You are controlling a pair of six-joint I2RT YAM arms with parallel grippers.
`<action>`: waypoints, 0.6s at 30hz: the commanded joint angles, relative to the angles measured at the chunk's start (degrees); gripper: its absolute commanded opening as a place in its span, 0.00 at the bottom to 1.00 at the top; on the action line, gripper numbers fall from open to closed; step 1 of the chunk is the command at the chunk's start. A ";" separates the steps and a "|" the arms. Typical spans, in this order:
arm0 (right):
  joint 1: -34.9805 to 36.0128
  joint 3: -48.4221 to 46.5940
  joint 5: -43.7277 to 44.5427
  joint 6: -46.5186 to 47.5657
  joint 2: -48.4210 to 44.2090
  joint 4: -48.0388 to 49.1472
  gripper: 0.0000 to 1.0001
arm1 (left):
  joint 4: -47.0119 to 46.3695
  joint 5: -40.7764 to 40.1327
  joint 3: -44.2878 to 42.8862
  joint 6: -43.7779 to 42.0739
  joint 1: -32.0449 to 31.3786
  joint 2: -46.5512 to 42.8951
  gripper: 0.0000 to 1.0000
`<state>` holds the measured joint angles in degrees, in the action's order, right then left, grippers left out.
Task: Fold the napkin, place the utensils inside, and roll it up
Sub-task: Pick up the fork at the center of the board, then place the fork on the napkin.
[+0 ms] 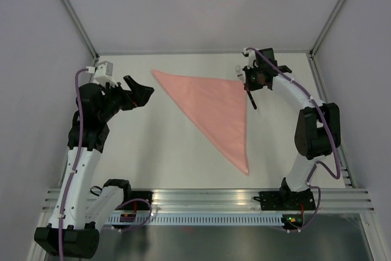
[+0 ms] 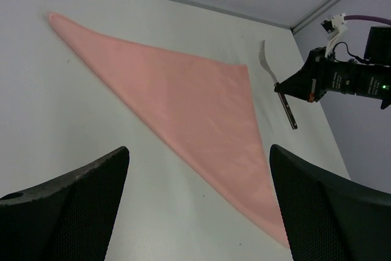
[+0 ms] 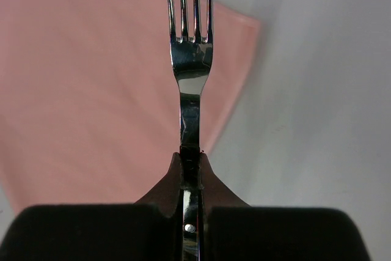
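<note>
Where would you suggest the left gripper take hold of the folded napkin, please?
Probably the pointed far-left corner of the napkin, coming from the left: it lies flat, nearest the open left gripper, and well away from the fork the right gripper holds.

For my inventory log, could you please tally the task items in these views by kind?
napkin: 1, pink, folded into a triangle
fork: 1, clamped in the right end effector
Total: 2
</note>
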<state>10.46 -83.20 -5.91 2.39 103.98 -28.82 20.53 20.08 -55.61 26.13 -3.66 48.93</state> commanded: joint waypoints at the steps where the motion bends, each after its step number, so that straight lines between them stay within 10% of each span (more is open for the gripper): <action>1: 6.84 -5.39 -2.08 -1.16 0.50 -4.66 0.01 | 1.52 0.76 -5.37 1.47 0.06 0.73 1.00; 18: 24.34 -18.14 -2.88 -5.82 16.24 -5.37 0.00 | 8.29 -3.20 -11.45 -1.08 0.06 0.12 1.00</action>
<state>32.53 -98.08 -10.68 -0.86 119.07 -33.89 26.26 17.65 -64.99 25.91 -3.66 49.76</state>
